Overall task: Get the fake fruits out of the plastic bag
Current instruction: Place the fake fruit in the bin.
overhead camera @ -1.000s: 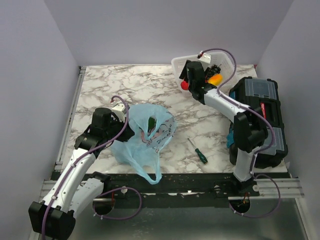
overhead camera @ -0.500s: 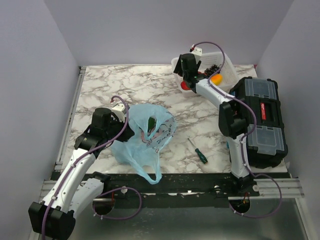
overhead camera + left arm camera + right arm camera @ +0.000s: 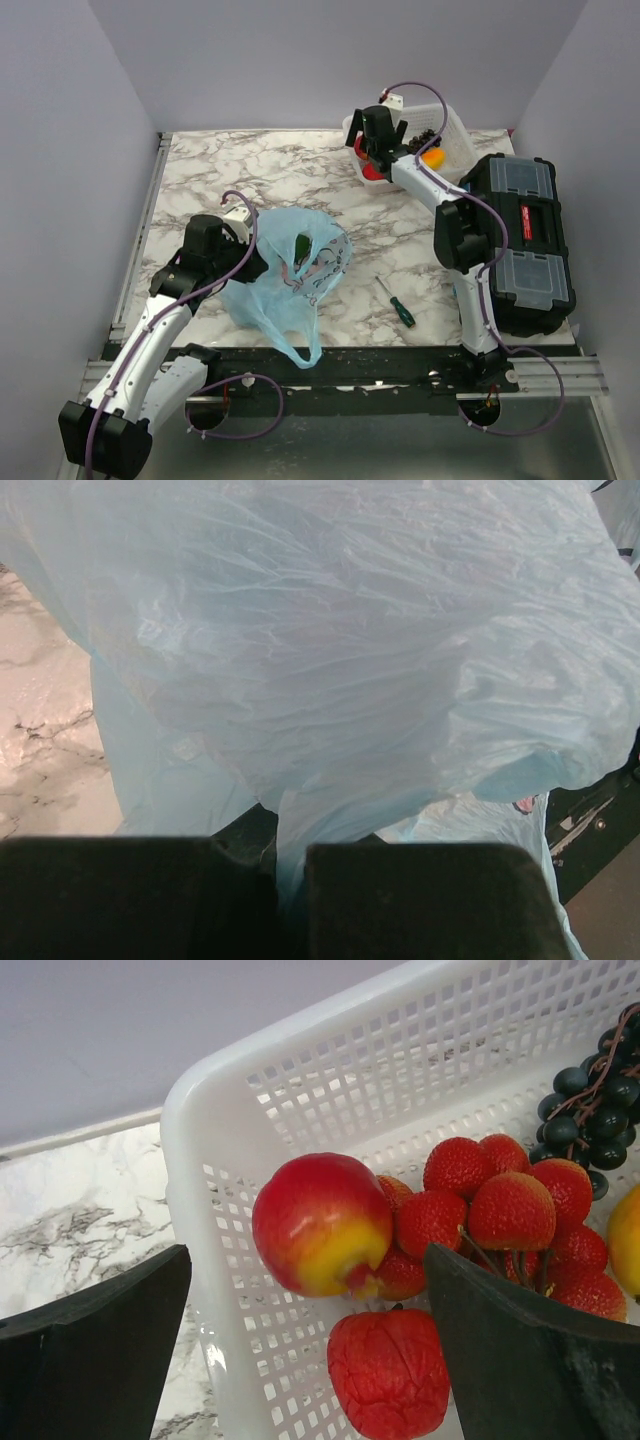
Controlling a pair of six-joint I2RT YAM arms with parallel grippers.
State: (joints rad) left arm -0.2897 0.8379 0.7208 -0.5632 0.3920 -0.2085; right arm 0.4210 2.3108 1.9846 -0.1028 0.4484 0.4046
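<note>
One apple (image 3: 320,1222) is seen at the basket (image 3: 300,1090) corner, below the wide-open right tool (image 3: 310,1330); the bag (image 3: 290,275), a green fruit (image 3: 303,247) inside, is clamped on the counter (image 3: 250,170) by the left tool (image 3: 290,880)

Your left arm (image 3: 150,335) and right arm (image 3: 425,188) are a matched pair: slim white links joined by bulky black joint housings. A thin purple cable (image 3: 243,215) runs loose along each one, arching off near the wrist and curling again down by the mount. In your wrist views the left fingers (image 3: 420,900) are matte black, blocky, square-edged slabs. The right fingers (image 3: 90,1330) are the same dull black, seen as broad wedges.
</note>
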